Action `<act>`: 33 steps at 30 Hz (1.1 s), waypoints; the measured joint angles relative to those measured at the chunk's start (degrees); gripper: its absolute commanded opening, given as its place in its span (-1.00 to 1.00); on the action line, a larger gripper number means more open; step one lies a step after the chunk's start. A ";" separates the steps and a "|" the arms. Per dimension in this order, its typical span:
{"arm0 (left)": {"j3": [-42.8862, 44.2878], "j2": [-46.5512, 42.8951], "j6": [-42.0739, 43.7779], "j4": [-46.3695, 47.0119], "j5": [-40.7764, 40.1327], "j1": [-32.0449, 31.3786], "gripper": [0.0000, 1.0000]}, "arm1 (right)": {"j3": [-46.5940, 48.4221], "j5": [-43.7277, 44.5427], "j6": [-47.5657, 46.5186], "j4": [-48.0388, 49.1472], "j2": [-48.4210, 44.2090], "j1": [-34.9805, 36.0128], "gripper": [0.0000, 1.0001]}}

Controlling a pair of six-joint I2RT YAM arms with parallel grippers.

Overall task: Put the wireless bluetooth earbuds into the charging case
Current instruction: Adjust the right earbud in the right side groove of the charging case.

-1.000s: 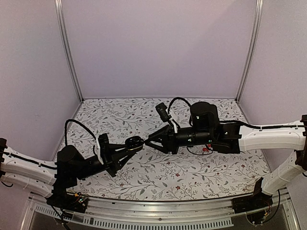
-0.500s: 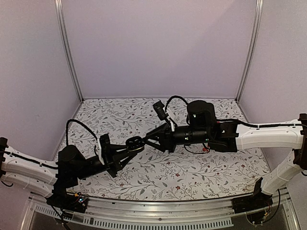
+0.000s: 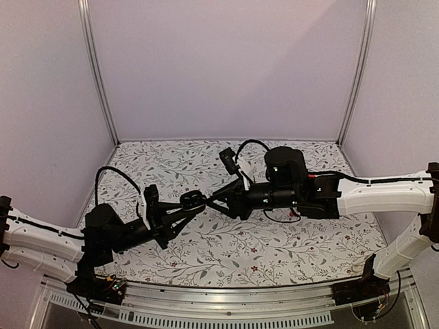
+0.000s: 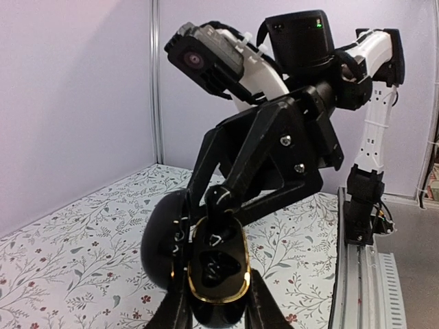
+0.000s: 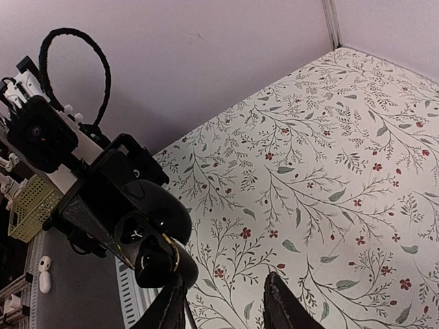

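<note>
The charging case (image 4: pixel 218 264) is black with a gold rim, and its lid (image 4: pixel 161 240) hangs open to the left. My left gripper (image 4: pixel 219 301) is shut on the case's lower body and holds it above the table. A black earbud (image 4: pixel 218 200) sits at the case's upper slot. One finger of my right gripper (image 3: pixel 209 201) rests against it. In the right wrist view the case (image 5: pixel 152 236) lies just left of my right gripper (image 5: pixel 223 305), whose jaws stand apart with only tablecloth between them. In the top view the case (image 3: pixel 193 201) hangs mid-table at the left gripper (image 3: pixel 188 205).
A floral cloth (image 3: pixel 274 253) covers the table, with purple walls around it. A small red piece (image 3: pixel 298 213) lies under the right arm, too small to identify. A metal rail (image 3: pixel 226 301) runs along the near edge. A beige perforated box (image 5: pixel 31 205) sits off the table's side.
The right arm has barely moved, its fingertips still at the case. The left gripper has hardly moved, with the case still in it.
</note>
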 measured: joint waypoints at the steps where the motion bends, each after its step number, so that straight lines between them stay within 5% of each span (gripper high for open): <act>1: 0.13 0.13 -0.13 0.00 -0.07 0.15 -1.00 | 0.00 0.11 0.00 -0.13 0.00 0.00 -0.24; 17: 0.79 2.67 -1.18 -1.18 0.55 1.46 -1.00 | -1.40 -0.81 -0.50 -0.55 -3.63 1.38 -0.20; 33: 0.79 2.67 -4.02 -0.31 6.67 2.95 -1.00 | -4.46 -7.48 2.56 4.33 -7.26 -2.25 -0.50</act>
